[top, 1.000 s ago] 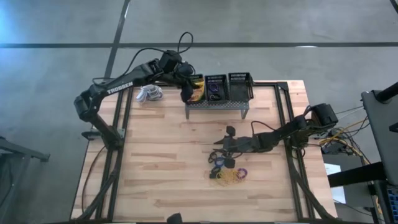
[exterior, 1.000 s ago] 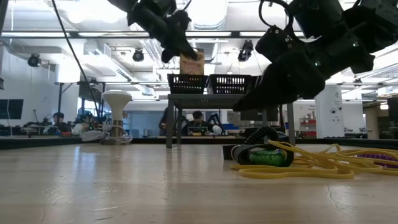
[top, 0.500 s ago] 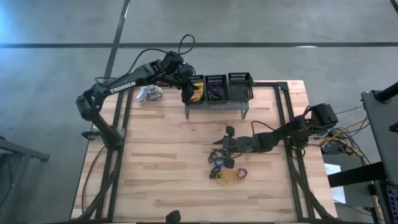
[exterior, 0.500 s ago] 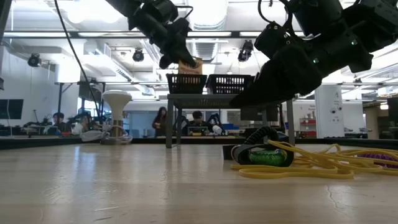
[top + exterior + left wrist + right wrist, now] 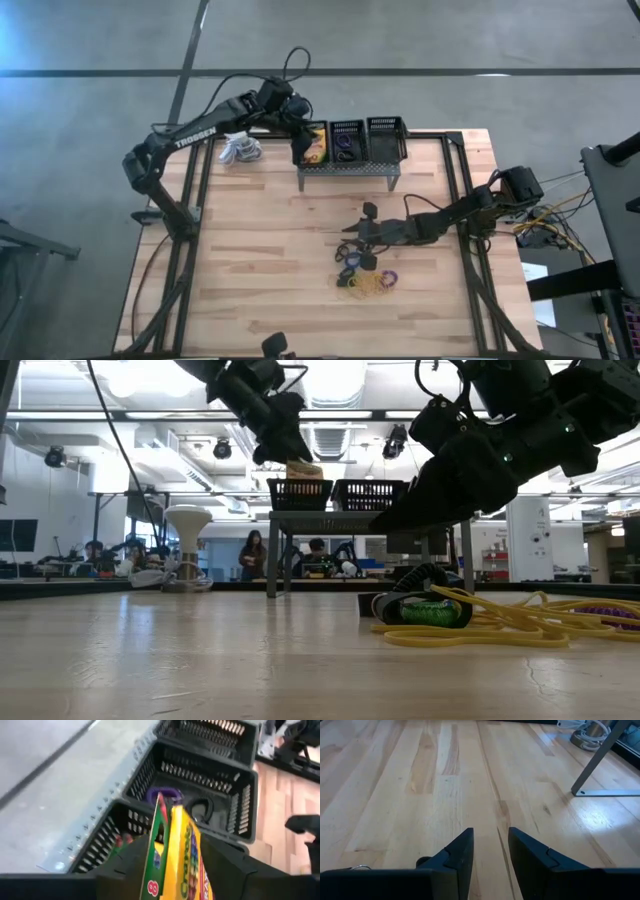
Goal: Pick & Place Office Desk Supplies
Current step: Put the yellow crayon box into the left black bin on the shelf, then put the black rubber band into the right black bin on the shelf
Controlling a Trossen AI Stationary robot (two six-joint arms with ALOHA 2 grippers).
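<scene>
High view: left claw [image 5: 297, 143] over the leftmost compartment of the black basket rack [image 5: 352, 141] at the bench [image 5: 260, 260] far edge, crayon box [image 5: 316, 145] in that compartment. Right claw [image 5: 352, 232] low near bench centre, just beside the elastic rings [image 5: 352, 262] and yellow rubber bands [image 5: 368, 285].

Low view: left claw above rack, box top poking over the basket rim. Bands and rings lying on bench under right arm.

Left wrist view: fingers [image 5: 227, 865] spread either side of upright crayon box [image 5: 175, 855]; contact unclear, so can't tell released or grasping. Purple ring [image 5: 165, 796] in middle compartment.

Right wrist view: right claw [image 5: 490, 847] parted slightly, nothing between fingers, bare wood ahead.
</scene>
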